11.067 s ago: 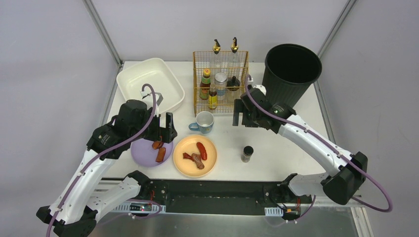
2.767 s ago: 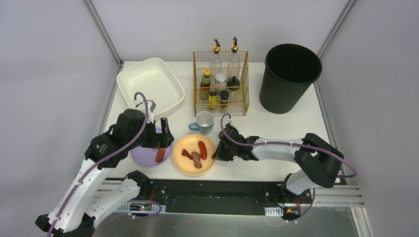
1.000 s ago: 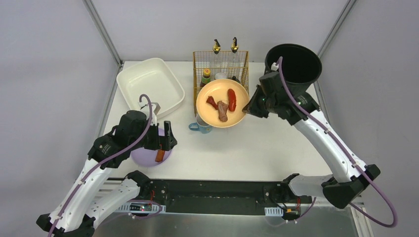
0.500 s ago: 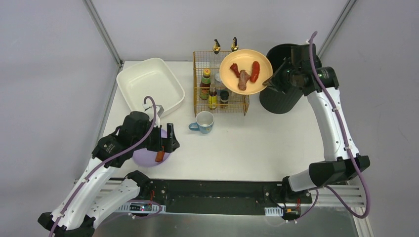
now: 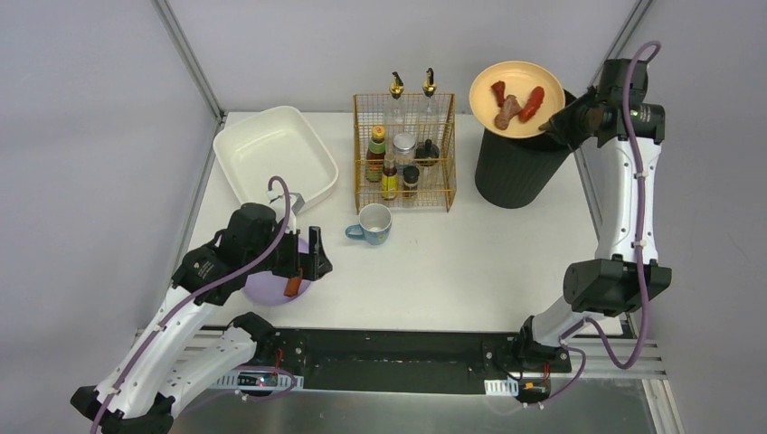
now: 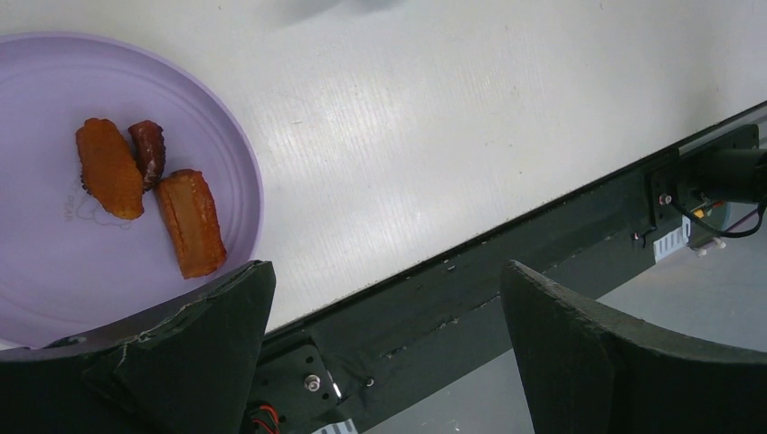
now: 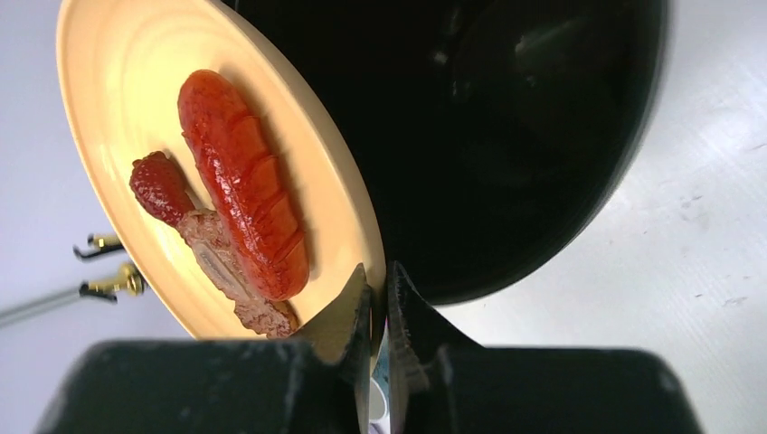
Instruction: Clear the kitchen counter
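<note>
My right gripper [image 5: 561,121] [image 7: 378,273] is shut on the rim of a yellow plate [image 5: 508,98] [image 7: 127,108], holding it tilted over the mouth of the black bin [image 5: 514,174] [image 7: 534,136]. On the plate lie a red sausage [image 7: 240,181] and brown meat pieces. My left gripper [image 5: 307,254] [image 6: 384,268] stands open and holds nothing. It hovers over the front left of the kitchen counter [image 5: 470,262] [image 6: 434,136], at the edge of a purple plate [image 5: 265,287] [image 6: 54,244] with three fried pieces [image 6: 190,221].
A white basin [image 5: 271,154] lies at the back left. A wire rack [image 5: 404,155] with several bottles stands at the back middle, and a mug [image 5: 374,223] sits in front of it. A black rail [image 5: 398,348] runs along the counter's front edge.
The right arm has carried the yellow plate up and to the right, from in front of the rack to over the bin. The left arm has barely moved.
</note>
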{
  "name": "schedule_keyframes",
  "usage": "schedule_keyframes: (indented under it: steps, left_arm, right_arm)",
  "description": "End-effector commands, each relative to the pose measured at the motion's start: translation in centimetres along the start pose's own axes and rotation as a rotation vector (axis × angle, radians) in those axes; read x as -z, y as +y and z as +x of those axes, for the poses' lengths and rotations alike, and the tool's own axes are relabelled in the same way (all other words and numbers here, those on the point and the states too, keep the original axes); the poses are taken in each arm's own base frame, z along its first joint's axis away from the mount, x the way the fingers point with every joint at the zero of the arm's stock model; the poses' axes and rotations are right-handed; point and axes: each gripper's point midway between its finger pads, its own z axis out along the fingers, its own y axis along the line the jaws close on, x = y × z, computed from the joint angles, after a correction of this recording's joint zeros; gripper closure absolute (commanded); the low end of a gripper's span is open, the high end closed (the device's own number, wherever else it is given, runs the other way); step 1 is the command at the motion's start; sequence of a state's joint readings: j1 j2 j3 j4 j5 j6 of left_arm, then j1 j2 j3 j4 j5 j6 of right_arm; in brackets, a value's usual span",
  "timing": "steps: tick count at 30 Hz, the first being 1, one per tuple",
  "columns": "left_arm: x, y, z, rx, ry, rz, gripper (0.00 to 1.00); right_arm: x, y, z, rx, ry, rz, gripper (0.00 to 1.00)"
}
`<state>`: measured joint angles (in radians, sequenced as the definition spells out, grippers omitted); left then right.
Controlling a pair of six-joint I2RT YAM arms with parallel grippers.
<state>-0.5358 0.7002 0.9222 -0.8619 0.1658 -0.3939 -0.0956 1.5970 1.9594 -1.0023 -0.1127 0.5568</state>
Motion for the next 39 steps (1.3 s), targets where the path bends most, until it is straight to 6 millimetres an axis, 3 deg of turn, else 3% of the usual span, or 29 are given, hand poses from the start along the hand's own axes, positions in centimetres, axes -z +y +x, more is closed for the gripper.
schedule_keyframes:
  steps: [1, 13, 25, 30, 39]
  left_arm:
    - [-0.2, -0.7, -0.1, -0.013, -0.001, 0.039, 0.00]
    - [-0.6, -0.7, -0.4, -0.026, 0.009, 0.037, 0.00]
    - [-0.6, -0.8, -0.5, -0.032, 0.006, 0.044, 0.00]
    - [-0.4, -1.1, -0.6, -0.030, -0.002, 0.054, 0.00]
    - [-0.2, -1.2, -0.7, -0.027, -0.009, 0.062, 0.00]
  right_arm:
    - [1.6, 0.6, -4.5, -0.023, -0.129, -0.034, 1.00]
    - [1.8, -4.6, -10.8, 0.075, -0.360, 0.238, 1.00]
    - [2.5, -6.0, -14.2, 0.198, -0.491, 0.372, 1.00]
    - [3.1, -5.6, -15.3, 0.320, -0.577, 0.430, 1.00]
    - [4.0, -1.8, -16.1, 0.657, -0.798, 0.527, 1.00]
